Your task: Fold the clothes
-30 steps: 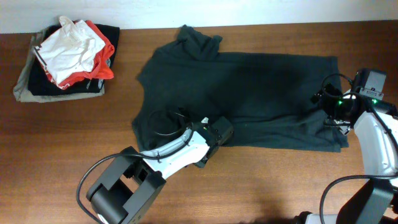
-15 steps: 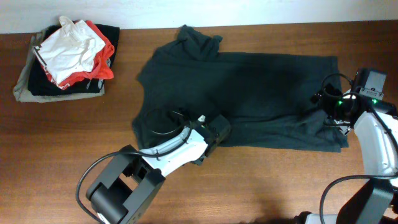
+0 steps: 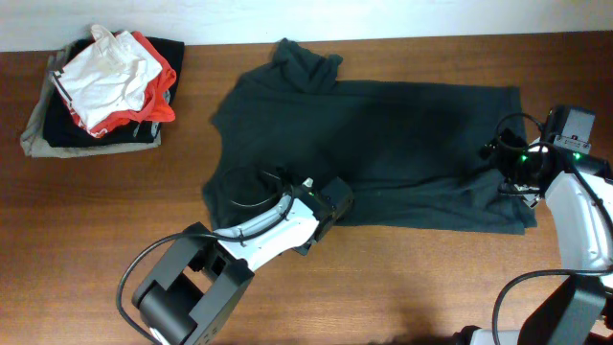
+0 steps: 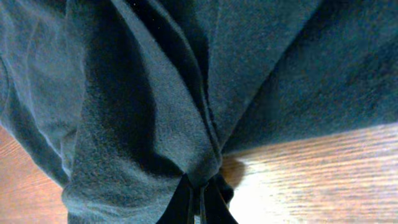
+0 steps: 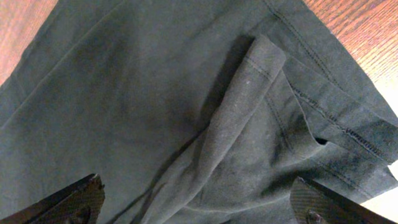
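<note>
Nearest, left gripper [image 4: 200, 198] clamped on the near edge of the dark T-shirt [image 3: 383, 134], right gripper [image 5: 199, 202] spread wide and empty over the rumpled right-end hem, shirt lying spread out mid-table [image 3: 431, 278], no fold made, so all folding is left, other garments [image 3: 101, 91] piled far left.

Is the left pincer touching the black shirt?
Touching. The left wrist view shows the left pincer shut on a bunched fold of the black shirt.

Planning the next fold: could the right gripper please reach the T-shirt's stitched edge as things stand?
Probably yes: the right gripper stands open above the T-shirt, its turned-up stitched edge ahead, nothing between.
</note>
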Motion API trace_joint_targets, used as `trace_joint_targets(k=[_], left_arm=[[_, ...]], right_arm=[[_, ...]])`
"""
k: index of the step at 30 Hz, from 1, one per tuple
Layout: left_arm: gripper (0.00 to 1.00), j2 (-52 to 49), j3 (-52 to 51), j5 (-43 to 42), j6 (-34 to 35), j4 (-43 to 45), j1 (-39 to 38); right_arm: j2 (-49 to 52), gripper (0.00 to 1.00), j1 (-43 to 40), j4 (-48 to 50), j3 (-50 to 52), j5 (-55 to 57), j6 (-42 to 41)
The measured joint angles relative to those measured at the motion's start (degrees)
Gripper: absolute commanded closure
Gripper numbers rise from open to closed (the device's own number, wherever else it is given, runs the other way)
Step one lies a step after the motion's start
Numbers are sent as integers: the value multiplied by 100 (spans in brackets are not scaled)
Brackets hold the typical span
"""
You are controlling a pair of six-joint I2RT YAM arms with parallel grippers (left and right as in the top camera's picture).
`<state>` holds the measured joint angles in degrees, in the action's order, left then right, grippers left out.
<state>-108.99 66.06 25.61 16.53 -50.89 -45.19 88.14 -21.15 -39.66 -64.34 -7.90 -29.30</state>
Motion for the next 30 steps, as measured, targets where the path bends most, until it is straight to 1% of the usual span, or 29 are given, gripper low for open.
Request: trace_joint_targets(k=[8, 12, 23, 24, 26, 30], left_arm=[[99, 179, 221, 35, 0, -107, 0], [94, 264, 236, 133, -4, -57, 7], [92, 267, 240, 168, 20, -57, 129], [89, 267, 240, 168, 20, -59, 129], [87, 267, 240, 170, 20, -57, 129], [87, 267, 240, 214, 22, -11, 129]], right_arm=[[0, 1, 0, 0, 0, 13, -4], [0, 1, 0, 0, 0, 13, -4], [0, 1, 0, 0, 0, 13, -4], [0, 1, 0, 0, 0, 13, -2], [0, 1, 0, 0, 0, 13, -2], [0, 1, 0, 0, 0, 13, -4]])
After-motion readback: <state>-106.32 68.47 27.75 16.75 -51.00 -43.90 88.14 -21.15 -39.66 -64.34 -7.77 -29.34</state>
